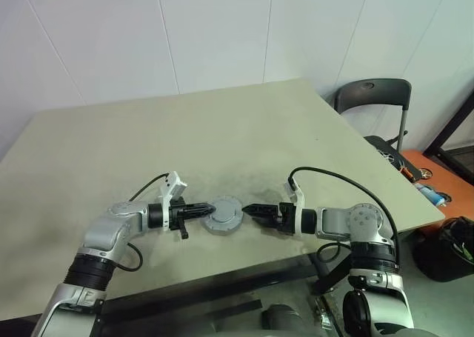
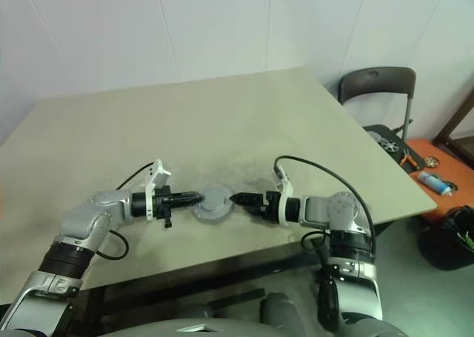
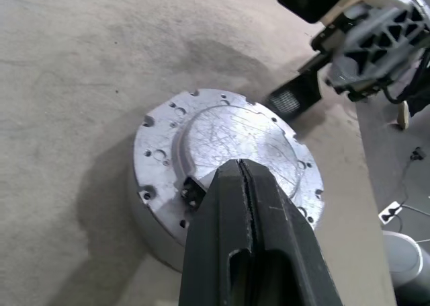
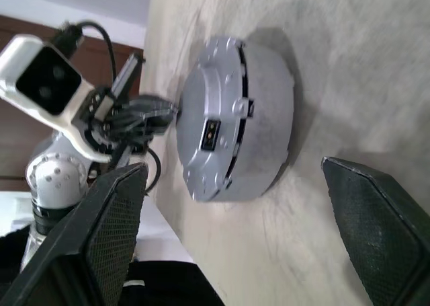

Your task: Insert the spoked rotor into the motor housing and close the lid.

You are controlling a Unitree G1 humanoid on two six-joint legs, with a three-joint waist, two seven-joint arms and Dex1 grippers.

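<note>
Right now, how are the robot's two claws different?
The left claw is shut, its fingers pressed together at the lid's edge; the right claw is open, fingers spread wide, apart from the lid. Both are black and point at the lid from opposite sides.

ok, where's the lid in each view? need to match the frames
Left eye: lid low centre on the table, between the two pincers.
Right eye: lid low centre, again between the pincers.
Left wrist: lid mid-frame, just beyond the shut left pincer.
Right wrist: lid upper middle, between the open fingers.
Shared landmark: the left pincer's tip at the lid's edge.
</note>
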